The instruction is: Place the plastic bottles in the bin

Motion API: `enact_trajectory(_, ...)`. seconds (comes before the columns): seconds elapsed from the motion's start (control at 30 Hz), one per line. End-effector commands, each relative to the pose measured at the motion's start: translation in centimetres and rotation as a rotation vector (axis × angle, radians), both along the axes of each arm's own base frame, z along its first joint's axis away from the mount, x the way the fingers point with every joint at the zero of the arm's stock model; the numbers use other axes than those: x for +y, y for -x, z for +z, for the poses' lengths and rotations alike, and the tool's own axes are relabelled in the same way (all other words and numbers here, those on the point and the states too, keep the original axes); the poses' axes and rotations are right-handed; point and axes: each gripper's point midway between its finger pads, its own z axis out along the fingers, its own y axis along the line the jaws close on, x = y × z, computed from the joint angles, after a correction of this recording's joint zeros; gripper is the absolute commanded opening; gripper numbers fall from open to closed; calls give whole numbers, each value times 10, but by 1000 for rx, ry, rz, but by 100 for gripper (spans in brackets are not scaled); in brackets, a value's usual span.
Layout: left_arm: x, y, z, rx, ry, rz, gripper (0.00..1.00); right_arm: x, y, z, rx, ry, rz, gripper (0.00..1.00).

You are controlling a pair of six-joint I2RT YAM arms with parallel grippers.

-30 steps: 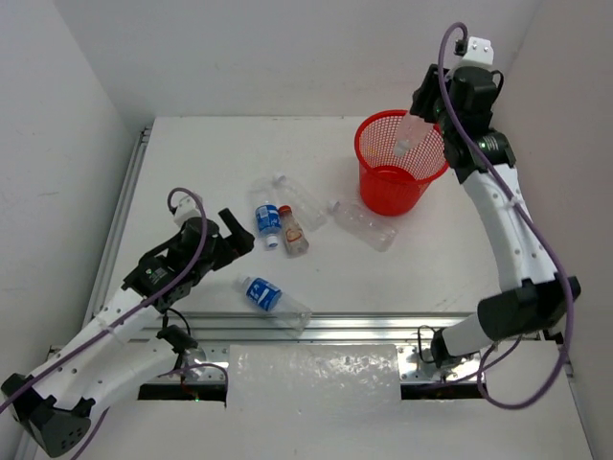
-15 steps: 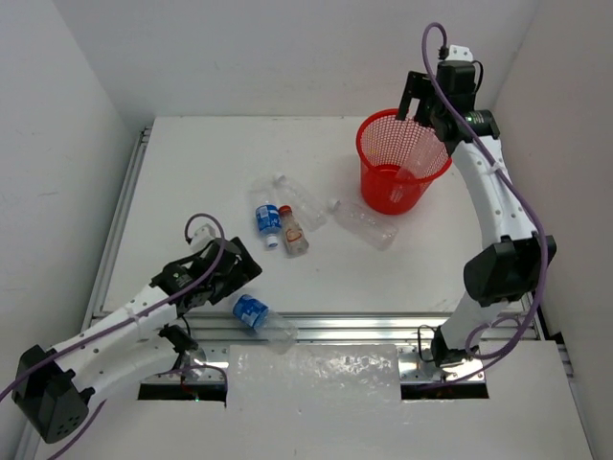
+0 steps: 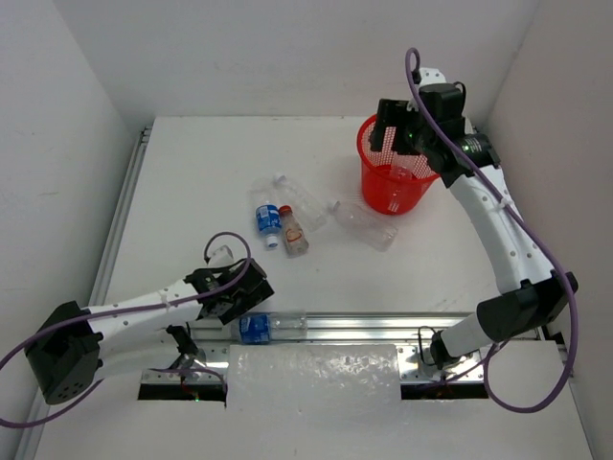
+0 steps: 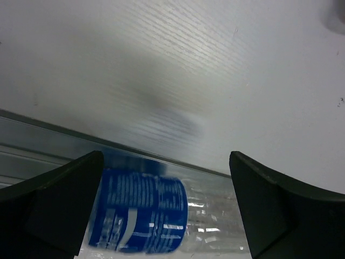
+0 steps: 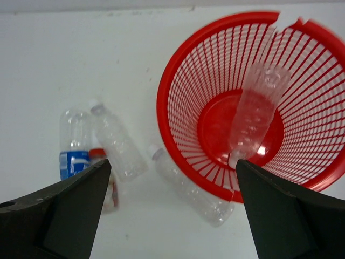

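One clear bottle [image 5: 256,110] lies inside the red bin [image 3: 375,187] near the far right corner of the table [image 3: 192,172]. The right hand [image 5: 172,164] hangs over the bin, fingers wide apart, holding nothing. Four more bottles [image 3: 305,199] lie near the middle of the table. The left hand [image 4: 167,159] is open too, just above a blue-label bottle [image 4: 143,216] on the metal rail [image 3: 383,326] at the near edge.

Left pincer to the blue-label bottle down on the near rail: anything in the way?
Nothing visible. The open left pincer hangs right over the clear blue-labelled plastic bottle, which lies on its side along the grey metal rail. The left wrist view shows no other object between them.
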Motion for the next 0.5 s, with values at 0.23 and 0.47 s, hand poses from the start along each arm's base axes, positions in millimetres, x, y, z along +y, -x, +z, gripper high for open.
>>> enact_trajectory(0.23, -24, -32, 72, -199, -117, -317, 100, 55, 49, -8, 35, -33, 237, 99)
enact_trajectory(0.47, -43, 3, 88, -70, -280, -613, 100, 48, 80, -20, 46, 14, 312, 99)
